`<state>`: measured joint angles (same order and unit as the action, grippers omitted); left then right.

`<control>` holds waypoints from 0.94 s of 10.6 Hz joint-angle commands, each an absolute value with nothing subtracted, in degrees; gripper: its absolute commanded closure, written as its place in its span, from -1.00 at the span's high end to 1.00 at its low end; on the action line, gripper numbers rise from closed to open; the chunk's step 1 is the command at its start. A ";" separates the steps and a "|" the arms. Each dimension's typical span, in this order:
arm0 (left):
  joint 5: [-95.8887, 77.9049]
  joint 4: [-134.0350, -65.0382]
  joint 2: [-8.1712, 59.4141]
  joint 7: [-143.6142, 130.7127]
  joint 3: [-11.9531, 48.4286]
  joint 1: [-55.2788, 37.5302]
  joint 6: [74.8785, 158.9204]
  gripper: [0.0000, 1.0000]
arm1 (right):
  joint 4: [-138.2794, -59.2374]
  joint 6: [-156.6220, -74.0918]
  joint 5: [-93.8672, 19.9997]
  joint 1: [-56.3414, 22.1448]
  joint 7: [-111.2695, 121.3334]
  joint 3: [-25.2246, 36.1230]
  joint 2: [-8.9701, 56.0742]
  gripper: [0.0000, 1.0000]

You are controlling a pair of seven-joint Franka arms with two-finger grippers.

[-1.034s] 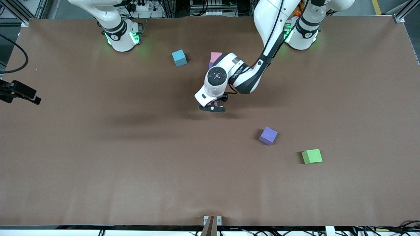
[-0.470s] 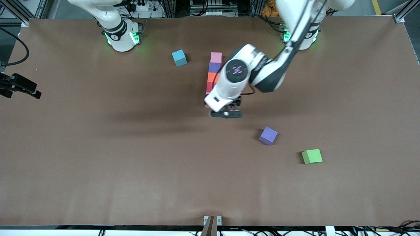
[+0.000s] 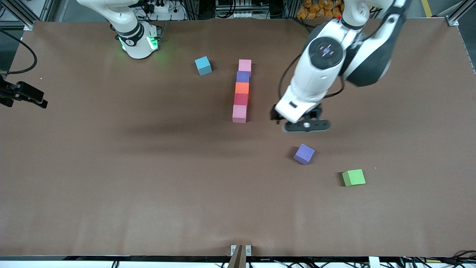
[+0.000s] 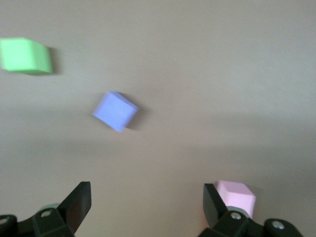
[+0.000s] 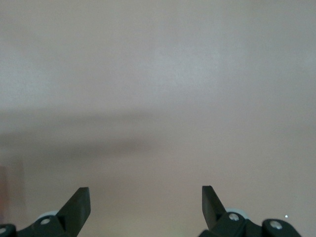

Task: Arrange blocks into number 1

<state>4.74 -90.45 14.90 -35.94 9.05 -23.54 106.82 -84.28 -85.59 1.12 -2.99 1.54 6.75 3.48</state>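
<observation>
A brown table [image 3: 111, 167] meets aluminium framing [image 3: 22, 11] and cables [image 3: 238, 7].

In the left wrist view, the light pink block [image 4: 237, 194] is partly hidden by a finger of the left gripper [image 4: 146, 201]. The green cube [image 4: 24, 56] is blurred there and cut by the picture's edge.

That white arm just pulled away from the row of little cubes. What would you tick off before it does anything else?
1. Column of five cubes straight, touching in a row, pink at the end nearest the camera: ok.
2. Left claw open and empty, over bare table beside the column: ok.
3. Right claw open, holding nothing, waiting: ok.
4. Loose purple cube, green cube and light blue cube apart from the column: ok.
5. Whether the figure 1 needs another cube: cannot tell.
</observation>
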 commanded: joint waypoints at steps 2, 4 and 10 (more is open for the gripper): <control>6.77 -92.11 7.75 -27.10 10.46 -15.06 101.88 1.00 | -83.85 -84.20 1.93 -3.34 2.02 6.68 2.81 1.00; 6.50 -91.93 5.46 -22.70 10.28 -11.62 99.50 1.00 | -83.85 -84.20 1.85 -3.34 2.02 6.68 2.90 1.00; 3.78 -91.85 2.73 -15.56 10.90 -4.49 98.09 1.00 | -83.85 -84.20 1.85 -3.34 2.11 6.59 2.90 1.00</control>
